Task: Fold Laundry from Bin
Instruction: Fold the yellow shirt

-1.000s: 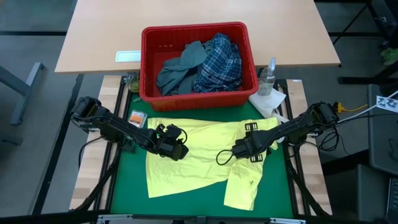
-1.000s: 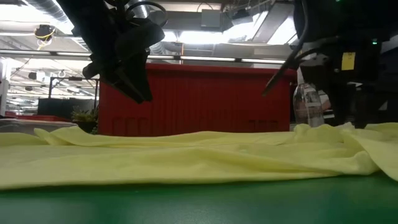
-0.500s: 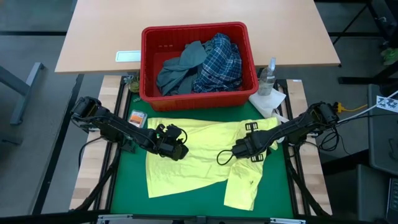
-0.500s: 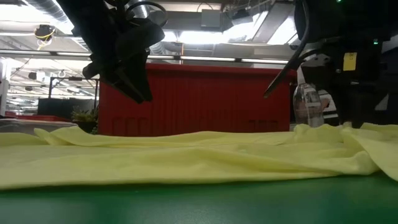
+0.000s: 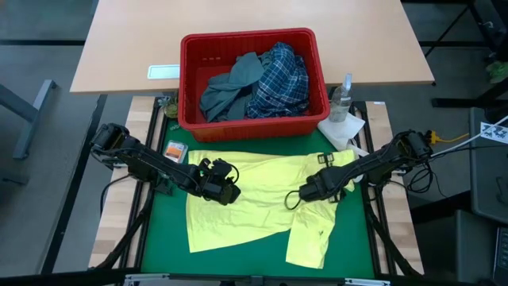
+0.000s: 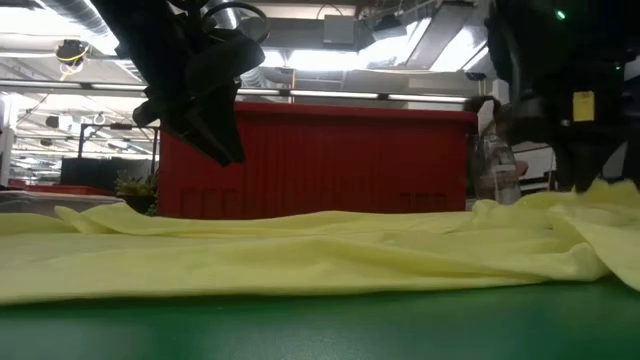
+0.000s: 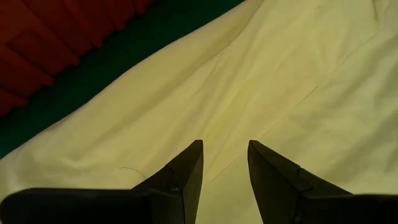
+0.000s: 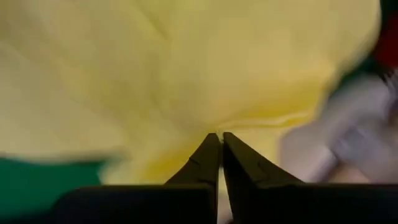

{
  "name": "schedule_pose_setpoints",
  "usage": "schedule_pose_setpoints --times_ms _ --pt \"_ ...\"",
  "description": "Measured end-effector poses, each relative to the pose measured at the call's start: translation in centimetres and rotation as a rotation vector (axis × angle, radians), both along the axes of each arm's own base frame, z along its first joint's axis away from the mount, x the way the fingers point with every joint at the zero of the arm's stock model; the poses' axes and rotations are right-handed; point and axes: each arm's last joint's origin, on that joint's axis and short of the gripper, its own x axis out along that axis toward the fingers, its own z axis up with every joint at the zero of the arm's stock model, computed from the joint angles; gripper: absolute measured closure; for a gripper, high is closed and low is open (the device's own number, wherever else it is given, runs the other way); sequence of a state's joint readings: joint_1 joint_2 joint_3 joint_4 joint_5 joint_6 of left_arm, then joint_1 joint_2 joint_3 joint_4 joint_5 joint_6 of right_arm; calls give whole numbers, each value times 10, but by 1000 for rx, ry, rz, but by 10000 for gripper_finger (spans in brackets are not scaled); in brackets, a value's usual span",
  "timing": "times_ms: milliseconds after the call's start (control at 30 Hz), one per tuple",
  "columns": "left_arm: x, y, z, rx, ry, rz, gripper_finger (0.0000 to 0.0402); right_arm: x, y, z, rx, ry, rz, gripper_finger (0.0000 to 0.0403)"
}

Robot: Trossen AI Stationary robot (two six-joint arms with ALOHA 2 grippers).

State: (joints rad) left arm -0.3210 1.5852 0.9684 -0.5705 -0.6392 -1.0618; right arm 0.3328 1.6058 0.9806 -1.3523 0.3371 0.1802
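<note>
Now: right gripper pinches the yellow shirt

Both arms reach low over the green mat. The right gripper (image 5: 324, 187) is closed on the yellow shirt (image 5: 254, 208) spread there. The left gripper (image 7: 225, 163) hovers above it, fingers parted, holding nothing.

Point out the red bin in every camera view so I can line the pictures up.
High view: the red bin sits top centre, beyond the green mat.
Low view: its slotted wall fills the middle background.
Left wrist view: a red corner, at one edge.
Right wrist view: not clearly in it.
Shared landmark: the yellow garment spread before the bin.
</note>
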Motion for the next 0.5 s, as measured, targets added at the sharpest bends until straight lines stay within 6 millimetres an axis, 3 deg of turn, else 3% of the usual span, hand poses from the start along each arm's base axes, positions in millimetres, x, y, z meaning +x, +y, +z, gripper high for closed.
schedule_pose_setpoints --times_ms 200,500 --pt "0 0 0 9 -3 3 280 -13 -14 11 -247 67 -96 391" --pt "0 0 0 22 -7 9 280 -6 -35 11 -305 23 -147 391"
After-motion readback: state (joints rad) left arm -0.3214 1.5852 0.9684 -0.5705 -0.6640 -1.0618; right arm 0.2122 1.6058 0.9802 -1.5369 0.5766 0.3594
